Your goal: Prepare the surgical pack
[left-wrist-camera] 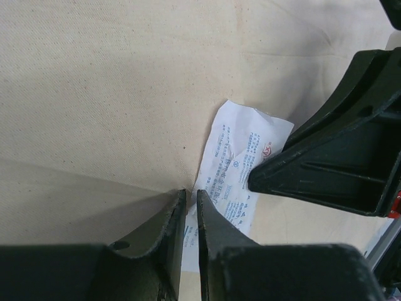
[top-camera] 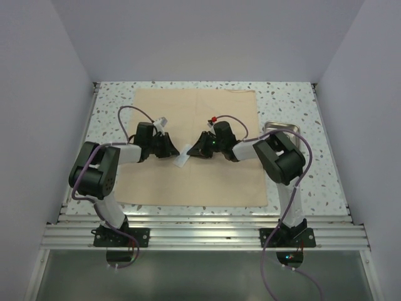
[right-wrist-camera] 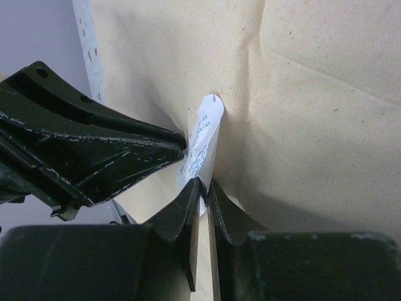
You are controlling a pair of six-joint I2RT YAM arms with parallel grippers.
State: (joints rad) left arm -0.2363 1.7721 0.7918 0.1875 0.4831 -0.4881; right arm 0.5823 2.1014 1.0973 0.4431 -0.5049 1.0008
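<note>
A large beige cloth (top-camera: 207, 113) lies spread flat on the speckled table. Over its middle both grippers meet at a small white gauze packet (top-camera: 182, 162) with blue print. My left gripper (top-camera: 175, 152) is shut on one edge of the packet (left-wrist-camera: 244, 157), its jaws (left-wrist-camera: 191, 195) standing only a sliver apart. The right gripper (top-camera: 192, 152) has pinched the opposite edge, and the packet (right-wrist-camera: 203, 135) stands on edge between its tips (right-wrist-camera: 203, 184). A steel tray (top-camera: 283, 127) sits to the right of the cloth, mostly hidden behind the right arm.
Bare speckled tabletop (top-camera: 113, 106) rings the cloth on the left, back and right. Grey walls close in on three sides. An aluminium rail (top-camera: 200, 235) carrying both arm bases runs along the near edge.
</note>
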